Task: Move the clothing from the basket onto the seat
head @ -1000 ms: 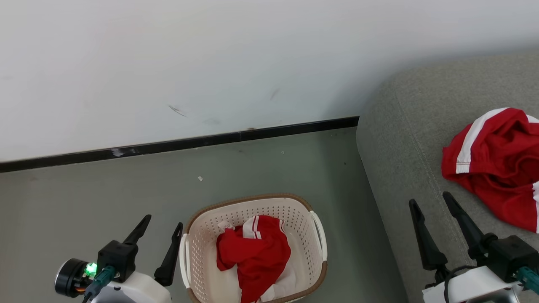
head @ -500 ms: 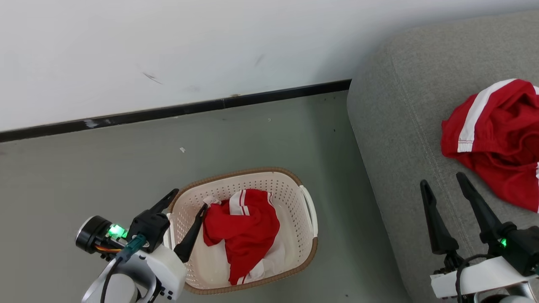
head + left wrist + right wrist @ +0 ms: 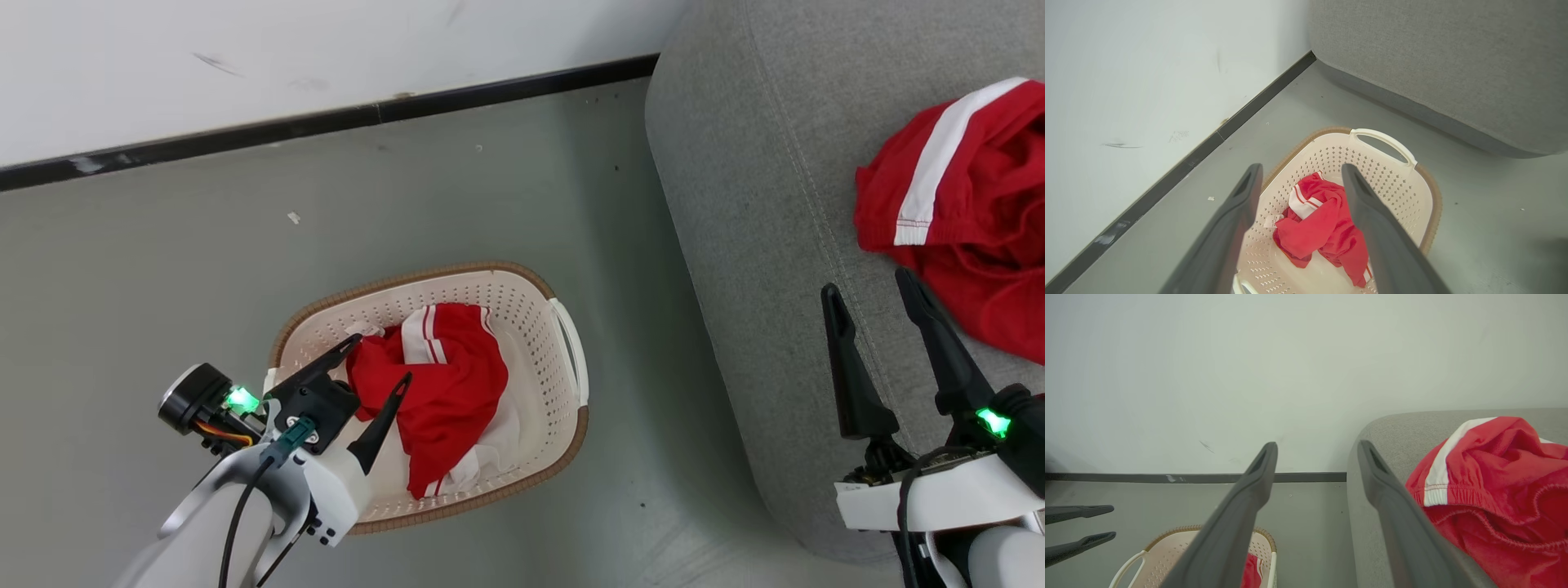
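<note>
Red, white-striped soft garment (image 3: 445,384) lay crumpled in the cream perforated plastic basket (image 3: 408,276), beneath your left gripper (image 3: 380,358), its fingers (image 3: 382,420) spread and empty. You needed to sink onto the thickest fold, clear of the basket's sides, before pinching. Your right gripper (image 3: 867,281), also agape, hung over the grey fabric seat (image 3: 751,163).

No legible text; the tag (image 3: 1271,221) in the basket (image 3: 1396,192) is unreadable.
</note>
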Robot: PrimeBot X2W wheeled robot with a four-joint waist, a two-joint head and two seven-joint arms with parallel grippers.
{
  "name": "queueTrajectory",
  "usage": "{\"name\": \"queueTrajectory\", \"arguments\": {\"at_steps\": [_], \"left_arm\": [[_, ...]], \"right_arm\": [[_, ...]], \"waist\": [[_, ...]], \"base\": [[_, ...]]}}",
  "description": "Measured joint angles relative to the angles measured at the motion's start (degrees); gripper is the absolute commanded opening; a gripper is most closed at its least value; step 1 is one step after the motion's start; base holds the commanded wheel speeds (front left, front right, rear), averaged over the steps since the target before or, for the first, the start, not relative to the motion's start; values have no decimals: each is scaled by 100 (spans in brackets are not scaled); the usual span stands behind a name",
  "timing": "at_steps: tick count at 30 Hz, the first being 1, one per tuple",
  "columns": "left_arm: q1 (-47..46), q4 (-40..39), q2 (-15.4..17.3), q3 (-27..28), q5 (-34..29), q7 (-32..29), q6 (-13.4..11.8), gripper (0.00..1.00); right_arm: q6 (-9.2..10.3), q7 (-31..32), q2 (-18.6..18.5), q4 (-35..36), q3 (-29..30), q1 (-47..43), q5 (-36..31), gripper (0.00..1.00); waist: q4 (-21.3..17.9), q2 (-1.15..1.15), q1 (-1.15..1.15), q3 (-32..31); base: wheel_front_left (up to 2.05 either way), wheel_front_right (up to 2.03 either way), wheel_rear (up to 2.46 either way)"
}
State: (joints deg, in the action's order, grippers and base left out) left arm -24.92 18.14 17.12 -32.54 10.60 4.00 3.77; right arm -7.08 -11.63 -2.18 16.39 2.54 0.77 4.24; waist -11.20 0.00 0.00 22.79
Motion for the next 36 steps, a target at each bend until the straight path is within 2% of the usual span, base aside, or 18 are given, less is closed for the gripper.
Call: {"name": "queueTrajectory", "arguments": {"at_steps": [7,17,36], "left_arm": [[-342,294,30,-164,-232,-15,93,100],[-689,732,130,-257,-455,-14,100,100],[-1120,1488,370,-376,-778,-102,145,100]], "right_arm": [[0,-88,-1,3,-26,244,116,100],[0,-201,-1,-37,-175,581,336,100],[0,-257,0,-347,-554,1013,688,100]], "waist": [[-199,0,0,423],[-501,0,0,940],[-1070,0,0,1646]], "base": [[0,0,0],[0,0,0],[0,0,0]]}}
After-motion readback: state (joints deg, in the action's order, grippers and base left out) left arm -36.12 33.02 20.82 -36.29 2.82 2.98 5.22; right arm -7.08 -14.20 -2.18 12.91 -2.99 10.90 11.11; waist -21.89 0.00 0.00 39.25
